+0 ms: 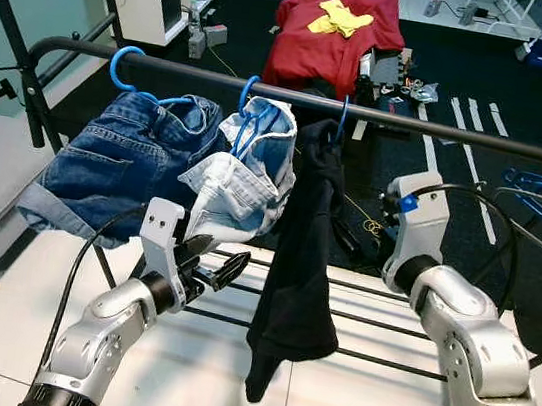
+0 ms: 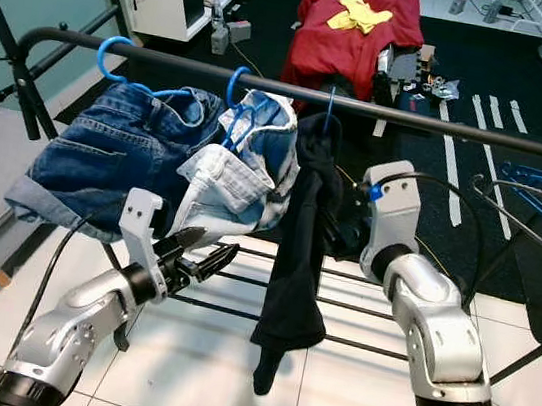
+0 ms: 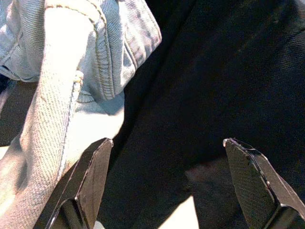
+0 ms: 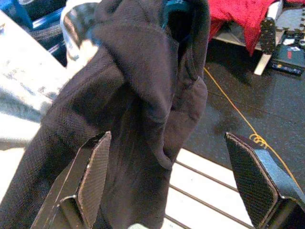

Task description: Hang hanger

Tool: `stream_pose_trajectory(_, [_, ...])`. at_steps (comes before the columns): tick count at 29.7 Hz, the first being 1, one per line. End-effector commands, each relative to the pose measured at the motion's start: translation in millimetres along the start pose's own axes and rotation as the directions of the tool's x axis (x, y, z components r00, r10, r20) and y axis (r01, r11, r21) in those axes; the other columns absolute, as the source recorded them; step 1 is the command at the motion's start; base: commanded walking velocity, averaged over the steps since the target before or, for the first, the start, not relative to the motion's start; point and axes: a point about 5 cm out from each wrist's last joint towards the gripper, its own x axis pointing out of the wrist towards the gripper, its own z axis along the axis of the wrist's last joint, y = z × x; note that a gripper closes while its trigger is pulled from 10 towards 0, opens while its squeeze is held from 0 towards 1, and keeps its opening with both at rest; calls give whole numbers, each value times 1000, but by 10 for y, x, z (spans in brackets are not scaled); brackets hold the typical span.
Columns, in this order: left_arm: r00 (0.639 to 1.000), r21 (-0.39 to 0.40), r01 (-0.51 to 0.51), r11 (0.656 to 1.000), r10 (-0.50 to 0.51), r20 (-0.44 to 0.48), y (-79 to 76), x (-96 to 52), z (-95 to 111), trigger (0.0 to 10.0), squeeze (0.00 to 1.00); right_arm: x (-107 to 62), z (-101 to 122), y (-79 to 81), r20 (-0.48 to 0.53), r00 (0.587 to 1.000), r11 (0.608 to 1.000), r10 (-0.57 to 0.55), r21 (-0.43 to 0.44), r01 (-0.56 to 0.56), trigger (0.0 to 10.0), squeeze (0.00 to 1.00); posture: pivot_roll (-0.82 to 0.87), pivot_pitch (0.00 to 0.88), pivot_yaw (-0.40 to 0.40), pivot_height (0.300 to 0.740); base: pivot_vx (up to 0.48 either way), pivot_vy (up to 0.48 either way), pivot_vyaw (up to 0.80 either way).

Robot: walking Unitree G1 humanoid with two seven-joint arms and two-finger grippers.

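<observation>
Head stereo pair: both eyes look forward and down from above onto the black rail and the black garment hanging from it, the right eye set slightly aside. Left wrist view: very close, facing along its open fingers into the same garment and pale denim. Right wrist view: close, facing the garment's collar from the opposite side.
</observation>
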Motion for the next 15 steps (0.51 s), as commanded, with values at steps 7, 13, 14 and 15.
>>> stream_pose_trajectory(7, [1000,2,13,1000,-13,-22,-7,-6,-68,10000,0,-4,450,48,258,966,983,5,175,-52,10000,0,-54,124,12,740,0,0,0])
stream_pose_trajectory(13, [1000,2,17,1000,-17,-18,-12,3,-70,10000,0,49,441,149,226,974,983,28,173,-68,10000,0,-50,124,8,740,0,0,0])
stream_pose_trajectory(14, [1000,2,17,1000,-17,-18,-12,3,-70,10000,0,49,441,149,226,974,983,28,173,-68,10000,0,-50,124,8,740,0,0,0])
stream_pose_trajectory(15, [1000,2,18,1000,-18,-17,-16,6,-71,10000,0,83,414,225,198,979,983,50,166,-84,10000,0,-49,123,8,740,0,0,0])
